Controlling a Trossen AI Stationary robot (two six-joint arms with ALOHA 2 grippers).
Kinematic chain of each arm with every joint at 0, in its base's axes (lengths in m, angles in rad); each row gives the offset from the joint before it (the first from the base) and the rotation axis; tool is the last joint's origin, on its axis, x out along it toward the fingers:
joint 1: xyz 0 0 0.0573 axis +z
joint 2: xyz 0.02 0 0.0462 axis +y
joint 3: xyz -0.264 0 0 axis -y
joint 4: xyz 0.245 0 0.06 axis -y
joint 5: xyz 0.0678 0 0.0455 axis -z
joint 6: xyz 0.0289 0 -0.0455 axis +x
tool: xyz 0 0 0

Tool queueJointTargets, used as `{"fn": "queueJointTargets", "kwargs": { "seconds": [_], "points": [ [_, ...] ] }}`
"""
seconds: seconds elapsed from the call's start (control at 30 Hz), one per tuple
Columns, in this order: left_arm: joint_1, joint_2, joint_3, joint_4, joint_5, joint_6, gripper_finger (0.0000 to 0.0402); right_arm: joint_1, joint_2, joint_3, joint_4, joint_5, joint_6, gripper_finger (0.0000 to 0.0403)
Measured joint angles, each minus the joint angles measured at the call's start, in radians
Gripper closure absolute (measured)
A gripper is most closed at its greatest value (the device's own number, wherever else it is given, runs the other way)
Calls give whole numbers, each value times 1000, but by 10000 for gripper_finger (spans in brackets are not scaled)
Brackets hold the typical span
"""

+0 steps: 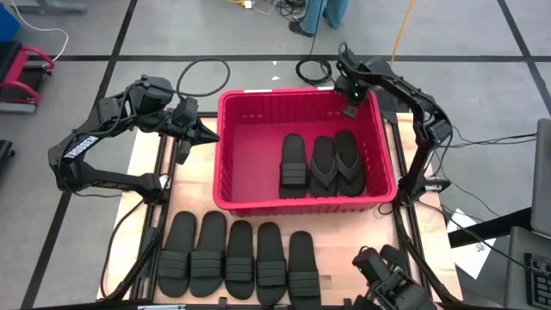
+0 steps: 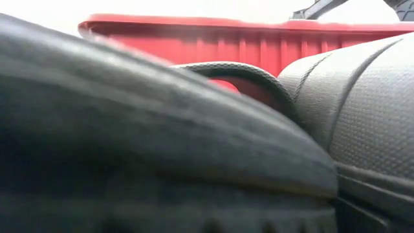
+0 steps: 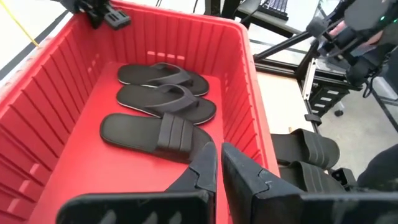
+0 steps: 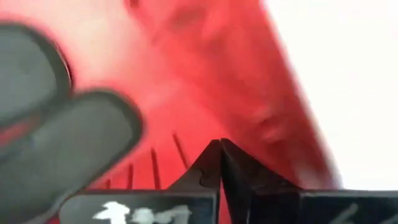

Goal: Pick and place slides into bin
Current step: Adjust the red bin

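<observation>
The red bin [image 1: 225, 155] stands at the table's middle. In it lie three black slides flat on its floor: one wide-strap slide [image 1: 293, 164] and two flip-flops [image 1: 323, 165] [image 1: 349, 164]; they also show in the left wrist view [image 3: 155, 130]. Several wide-strap slides [image 1: 239, 258] lie in a row on the table in front of the bin. My left gripper [image 1: 209, 135] is shut and empty just outside the bin's left rim. My right gripper [image 1: 350, 110] is shut and empty over the bin's far right corner. The low view is mostly blocked by the near slides [image 2: 162, 149].
Bare wood [image 1: 146, 155] lies left of the bin under my left arm. A black device [image 1: 387, 275] sits at the table's front right corner. Cables [image 1: 202, 73] and a person's legs [image 1: 318, 13] are on the floor beyond the far edge.
</observation>
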Motion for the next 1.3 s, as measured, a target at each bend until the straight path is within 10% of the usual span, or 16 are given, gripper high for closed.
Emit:
{"fn": "queueJointTargets", "kwargs": {
  "seconds": [0.27, 0.93, 1.13, 1.3],
  "points": [
    [0, -1, 0, 0, 1, -3, 383, 15, -9, 118, -67, -80, 74, 403],
    [-113, -193, 1, 194, -94, 17, 401, 395, -493, 161, -83, -828, 212, 403],
    [-145, -198, 2, 238, -90, -50, 401, 715, -592, 161, -68, -730, 436, 403],
    [-190, -197, 1, 239, -89, -50, 401, 1133, -558, 161, 38, -395, 668, 403]
  ]
}}
